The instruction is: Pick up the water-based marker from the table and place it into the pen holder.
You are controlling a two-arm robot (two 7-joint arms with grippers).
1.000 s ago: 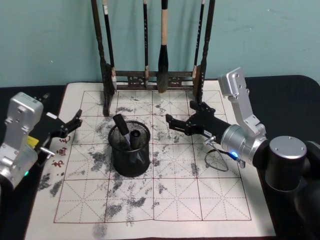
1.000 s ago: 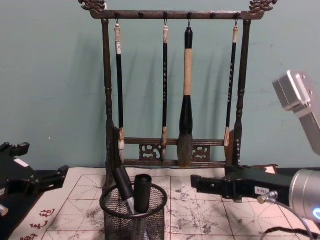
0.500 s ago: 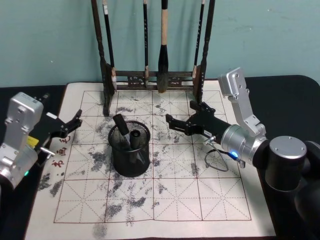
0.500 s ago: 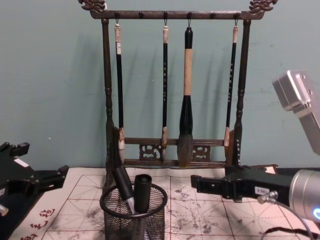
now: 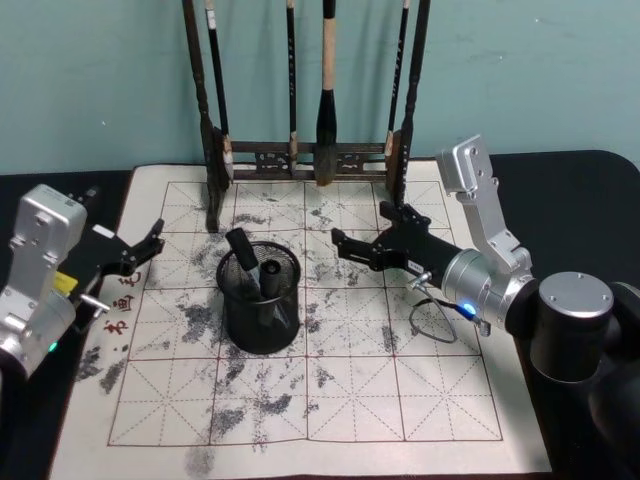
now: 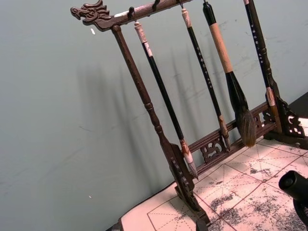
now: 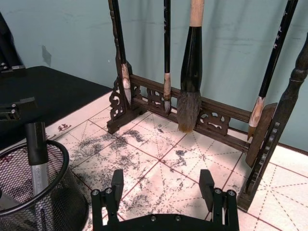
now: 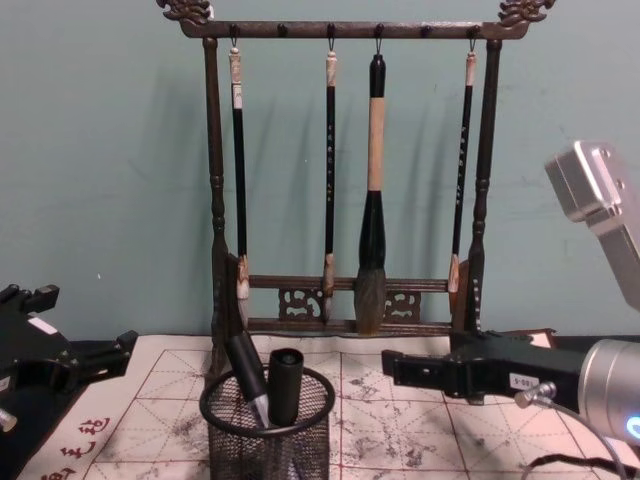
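Inside pen holder (image 5: pixel 260 305), marker (image 5: pixel 270 277) (upright)

Holder (image 5: pixel 259 308): black wire mesh, matt, thick smooth rim. Marker (image 5: pixel 270 279): black plastic, slight sheen. Mat (image 5: pixel 350 400): off-white paper or felt, matt, red grid, grey ink blotches. Rack (image 8: pixel 218 200): dark carved wood, satin. Brushes (image 8: pixel 372 200): lacquered glossy handles, hair tips. Surface (image 5: pixel 580 190): black cloth, matt. Right claw (image 5: pixel 362 243): black matt plastic; arm brushed silver metal. Left claw (image 5: pixel 150 243): black matt.
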